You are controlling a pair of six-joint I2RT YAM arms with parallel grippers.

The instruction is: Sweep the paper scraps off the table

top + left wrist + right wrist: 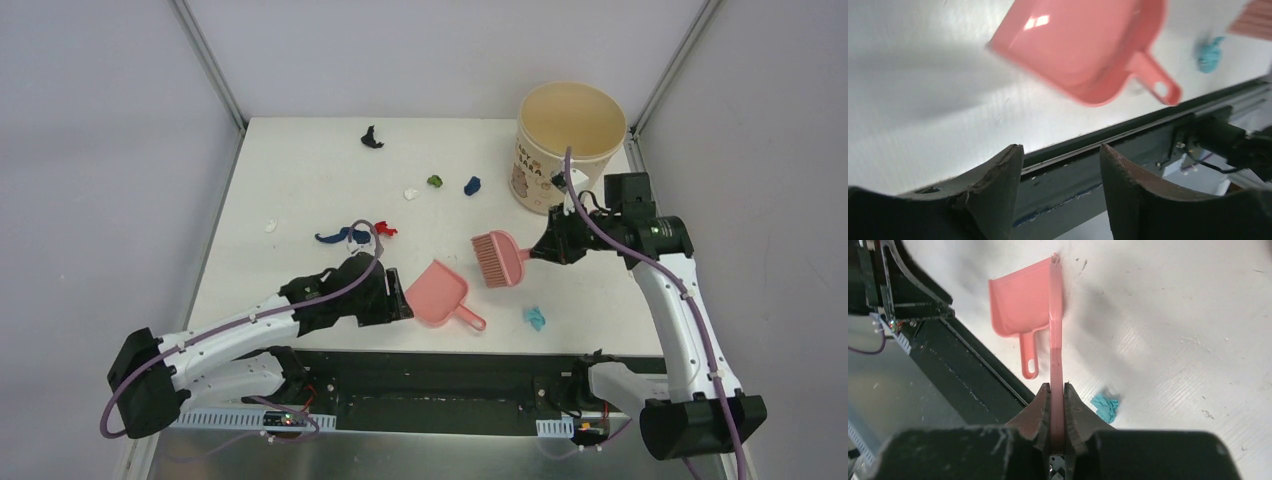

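right fingers (1040,412) are gripping the thin, flat handle of a pink brush (500,260)
left fingers (1000,190) are standing open near the smooth scoop-shaped dustpan (437,294); crumpled paper scraps (535,318) are lying on the white surface (300,170)

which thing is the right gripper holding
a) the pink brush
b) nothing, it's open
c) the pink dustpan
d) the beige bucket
A: the right gripper is shut on the thin handle of the pink brush, while the dustpan lies loose in front of the open left gripper.
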